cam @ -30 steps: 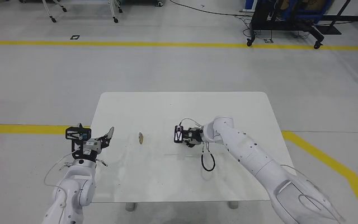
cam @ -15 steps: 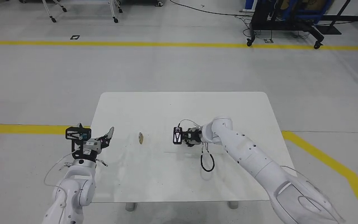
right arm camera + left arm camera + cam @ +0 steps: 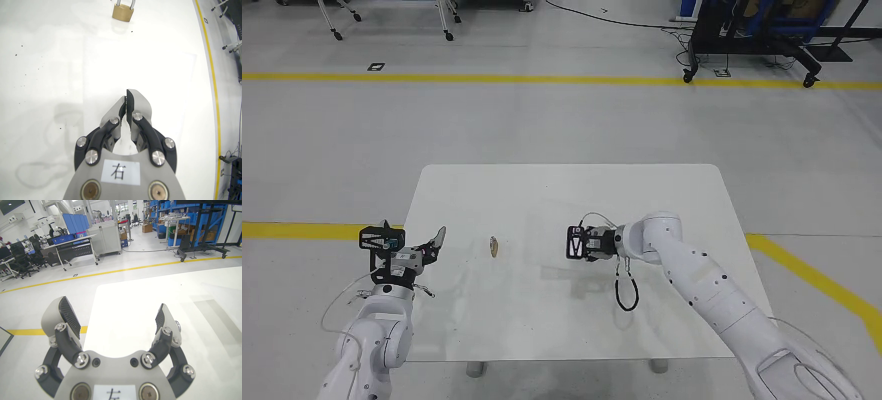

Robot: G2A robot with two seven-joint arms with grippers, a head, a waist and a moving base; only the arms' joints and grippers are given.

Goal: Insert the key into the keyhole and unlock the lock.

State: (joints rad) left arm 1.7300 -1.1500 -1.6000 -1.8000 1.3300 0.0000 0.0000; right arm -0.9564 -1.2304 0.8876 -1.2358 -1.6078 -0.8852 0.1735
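Withdrawn since the earlier frames, the right gripper is backed off from the padlock, pads pressed together; whether a key is gripped cannot be told. The left gripper is held wide open and empty at the edge of the table, presumably in reserve. Farther off, the padlock stands upright, a broad face toward the right gripper.

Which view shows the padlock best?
Right wrist view: the brass padlock sits on the table, body and lower shackle clear. In the top view the padlock is a small brass speck. Left wrist view faces table and floor.
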